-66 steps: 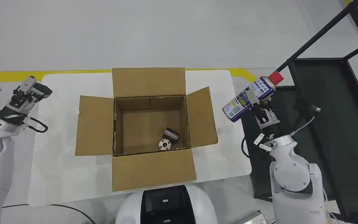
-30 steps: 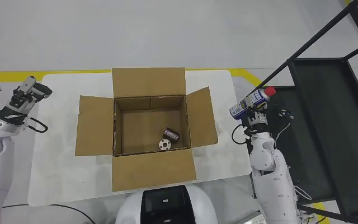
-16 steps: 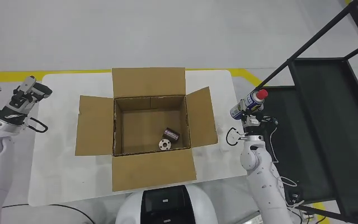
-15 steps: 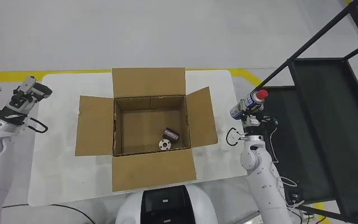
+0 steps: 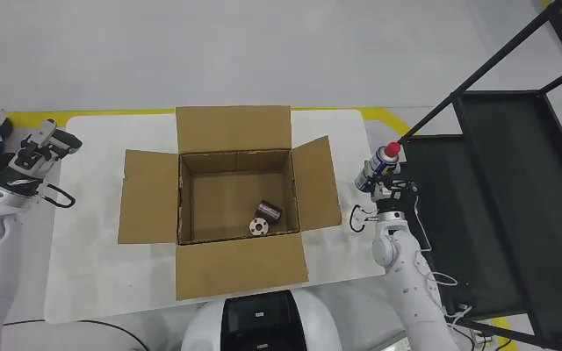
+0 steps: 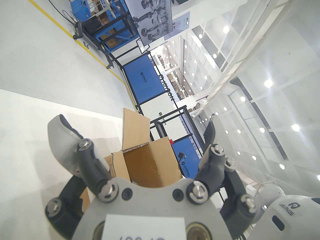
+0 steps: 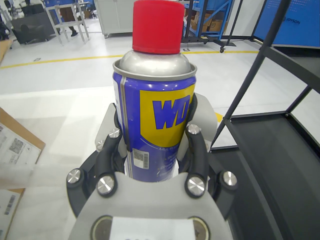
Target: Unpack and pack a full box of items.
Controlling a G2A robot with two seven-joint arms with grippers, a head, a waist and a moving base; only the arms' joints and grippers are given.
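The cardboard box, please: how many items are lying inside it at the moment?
2. A small dark cylinder lies on the box floor toward the robot's right; a round metal part sits beside it, by the near wall. The walls could hide more.

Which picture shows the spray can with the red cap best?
The right wrist view: the spray can looks big and close, upright, red cap on top, between the jaws of the right gripper. The top view shows it small, by the table's right edge. The left wrist view faces the cardboard box.
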